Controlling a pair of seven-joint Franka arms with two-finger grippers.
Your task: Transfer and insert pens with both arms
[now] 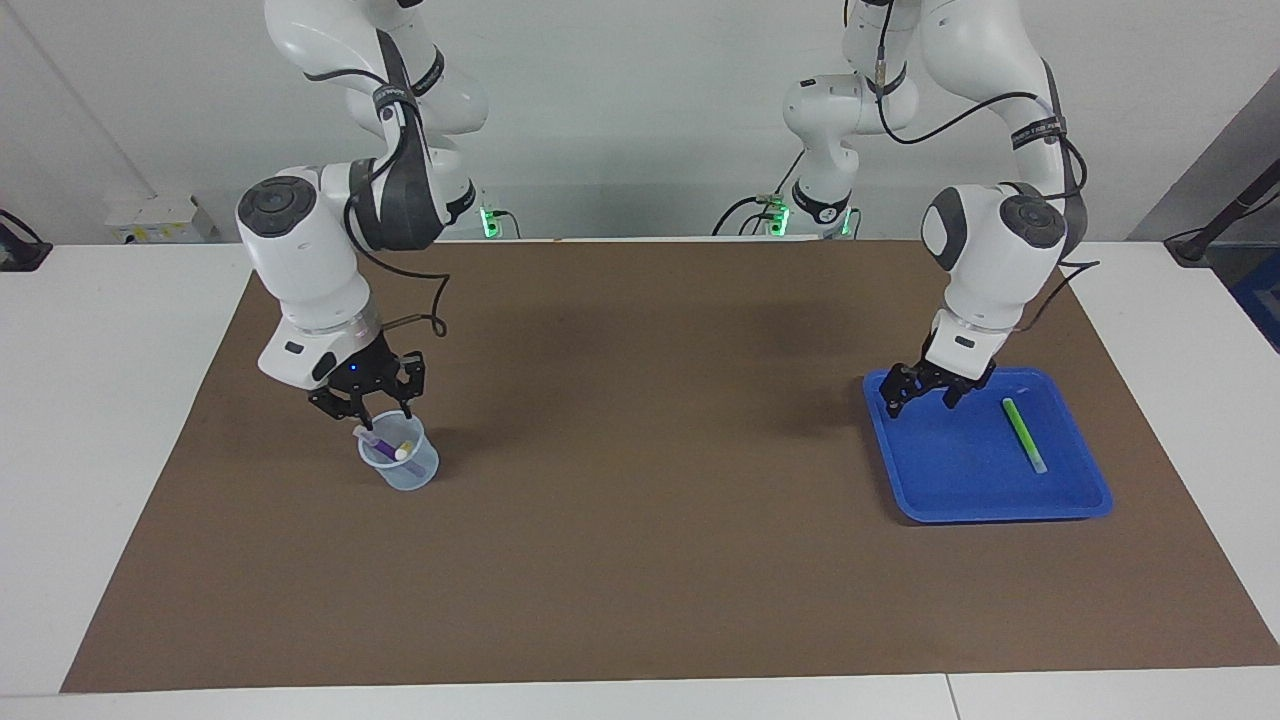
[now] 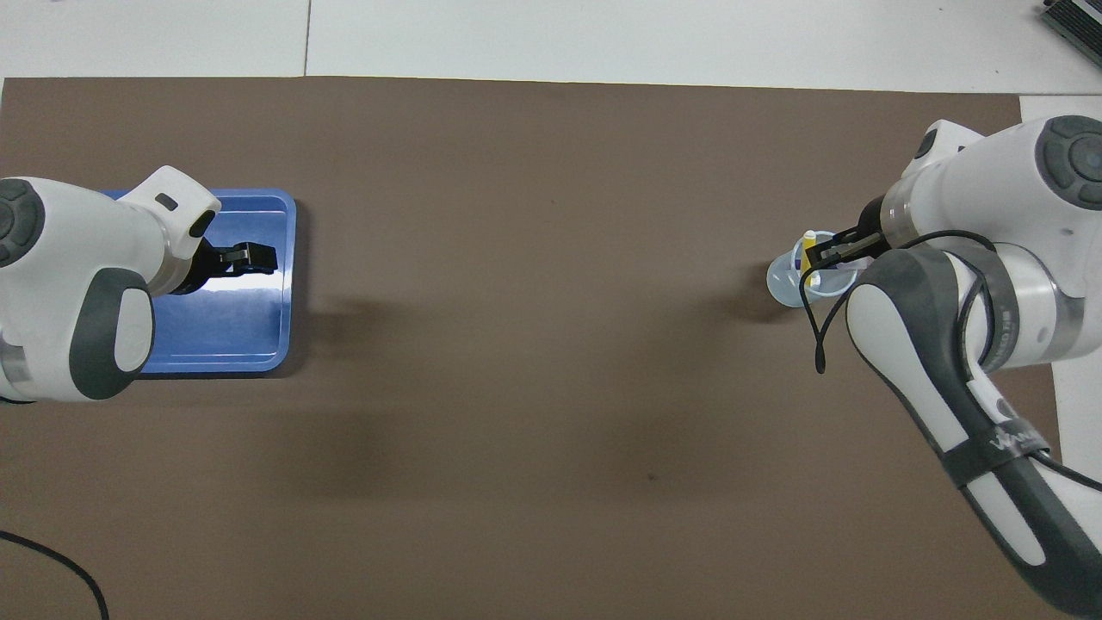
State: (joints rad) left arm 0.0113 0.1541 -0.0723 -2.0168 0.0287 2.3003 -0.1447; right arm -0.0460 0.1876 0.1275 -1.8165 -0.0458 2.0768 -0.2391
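**Two pens in the cup, one left in the tray**

Your right hand (image 1: 366, 405) hangs released just above the cup (image 1: 398, 472) at its own end of the bench. The yellow pen (image 1: 404, 447) leans inside beside the purple pen (image 1: 372, 437), free of the fingers. Your left hand (image 1: 936, 392) hovers spread over the tray (image 1: 960, 495). It looks ready to pick up the green pen (image 1: 1024, 436), which lies flat there and untouched.
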